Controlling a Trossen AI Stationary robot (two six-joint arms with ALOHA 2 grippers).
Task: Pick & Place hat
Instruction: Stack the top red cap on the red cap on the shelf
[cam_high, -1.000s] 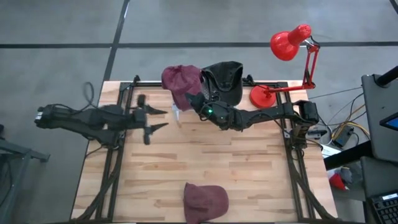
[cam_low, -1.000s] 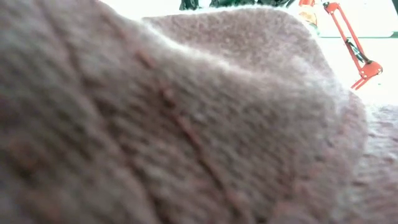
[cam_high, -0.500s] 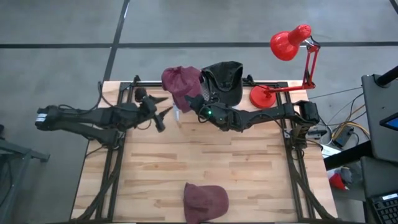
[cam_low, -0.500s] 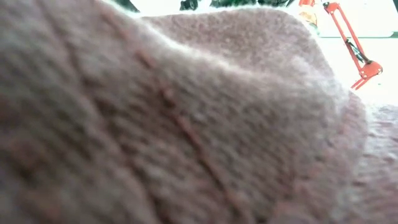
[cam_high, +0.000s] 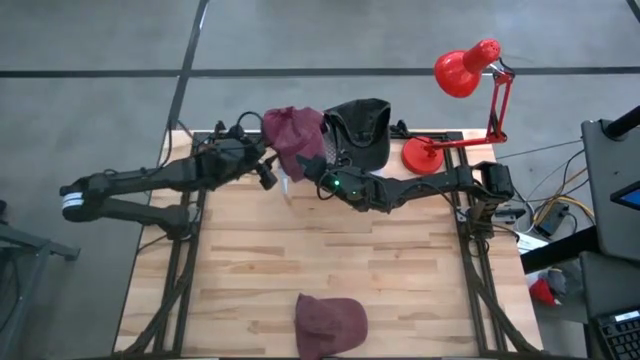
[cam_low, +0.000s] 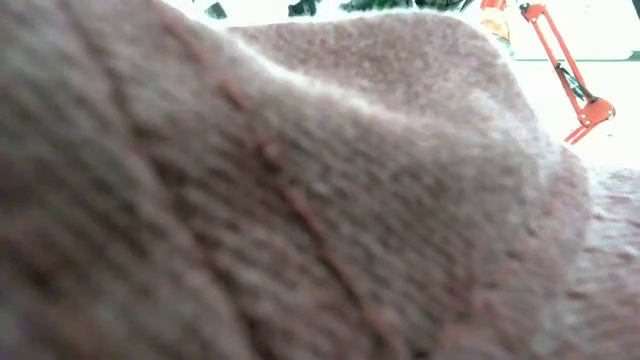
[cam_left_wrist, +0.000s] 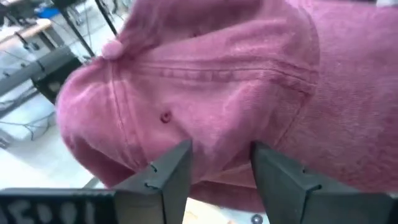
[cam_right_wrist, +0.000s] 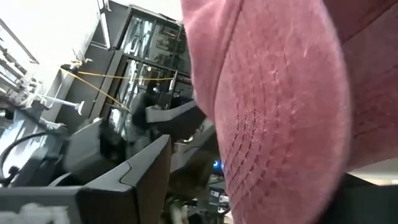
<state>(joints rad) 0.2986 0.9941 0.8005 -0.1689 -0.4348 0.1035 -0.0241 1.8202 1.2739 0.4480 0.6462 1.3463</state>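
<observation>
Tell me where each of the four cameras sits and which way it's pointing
High view: overhead, straight down on the table, both arms, two maroon caps.
Low view: table height, blocked by the near maroon cap.
Left wrist view: past the left gripper, open before the far maroon cap.
Right wrist view: the same cap close up, one finger.
Shared: both wrist views and the high view show the far cap; right gripper beside it.

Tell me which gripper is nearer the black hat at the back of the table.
Right. The right gripper sits just left of the black hat; the left gripper is farther away, beyond the maroon hat.
</observation>
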